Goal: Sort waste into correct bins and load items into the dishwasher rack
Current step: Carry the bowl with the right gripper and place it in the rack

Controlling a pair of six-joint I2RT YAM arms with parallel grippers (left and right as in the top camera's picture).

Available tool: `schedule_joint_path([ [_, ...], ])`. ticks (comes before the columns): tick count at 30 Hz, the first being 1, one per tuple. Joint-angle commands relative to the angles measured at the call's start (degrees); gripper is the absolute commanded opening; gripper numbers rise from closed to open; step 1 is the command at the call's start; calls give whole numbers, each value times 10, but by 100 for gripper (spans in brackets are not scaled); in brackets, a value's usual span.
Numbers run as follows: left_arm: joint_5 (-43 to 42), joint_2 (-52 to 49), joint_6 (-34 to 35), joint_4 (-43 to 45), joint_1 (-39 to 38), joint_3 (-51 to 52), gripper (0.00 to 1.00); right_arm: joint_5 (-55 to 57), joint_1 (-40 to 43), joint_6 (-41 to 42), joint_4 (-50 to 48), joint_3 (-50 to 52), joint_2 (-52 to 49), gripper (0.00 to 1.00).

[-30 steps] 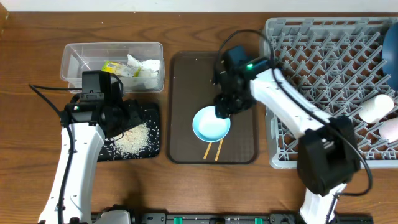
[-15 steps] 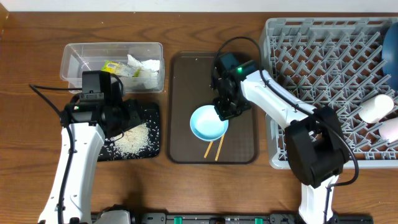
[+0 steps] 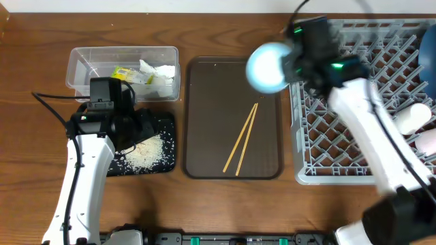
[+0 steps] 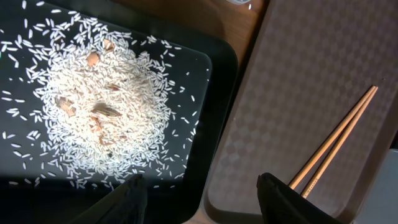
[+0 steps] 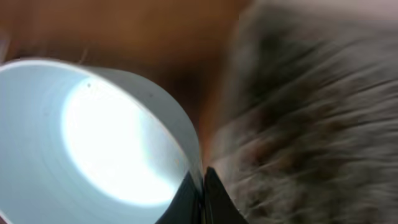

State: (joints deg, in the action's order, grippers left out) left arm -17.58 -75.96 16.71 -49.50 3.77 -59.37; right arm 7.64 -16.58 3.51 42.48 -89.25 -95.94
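Where the bowl (image 3: 267, 67) is: it is hanging in the air over the far right corner of the brown tray (image 3: 211, 102), just beside the left edge of the rack (image 3: 354, 143), and it is looking blurred.
Right gripper (image 5: 200, 194): it is pinching the bowl's rim between closed fingertips, with the bowl's hollow facing the wrist camera.
Left gripper (image 4: 205, 202): its jaws are standing partly apart and holding nothing, hovering over the edge where the black tray (image 4: 205, 74) is meeting the brown tray.
Chopsticks (image 3: 241, 138): they are lying side by side on the brown tray, slanting, with their near ends close to its front rim.
Rice (image 4: 106, 118): it is sitting in a heap on the black tray, with loose grains scattered around it and a few brownish bits mixed in.
Tub (image 3: 75, 64): it is holding the napkin (image 3: 158, 73) and the wrapper (image 3: 126, 73), which are touching, behind the black tray.
Rack load: the plate (image 3: 429, 51) is showing at the far right edge, and the cream cup (image 3: 413, 117) and pink cup (image 3: 428, 143) are lying near each other on the right side.
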Motion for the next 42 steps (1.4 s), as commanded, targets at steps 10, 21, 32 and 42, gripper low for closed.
schedule_joint_path([
  [10, 7, 3, -3, -1, 3, -3, 60, 407, 118, -241, -176, -3, -11, 1],
  [21, 7, 3, -3, -2, 3, -3, 60, 493, 181, -345, -275, -3, -103, 1],
  [32, 7, 3, -3, -2, 3, -3, 60, 526, 210, -379, -318, -3, -171, 1],
  [42, 7, 3, -3, -2, 3, -3, 60, 525, 205, -337, -258, 1, -224, 1],
])
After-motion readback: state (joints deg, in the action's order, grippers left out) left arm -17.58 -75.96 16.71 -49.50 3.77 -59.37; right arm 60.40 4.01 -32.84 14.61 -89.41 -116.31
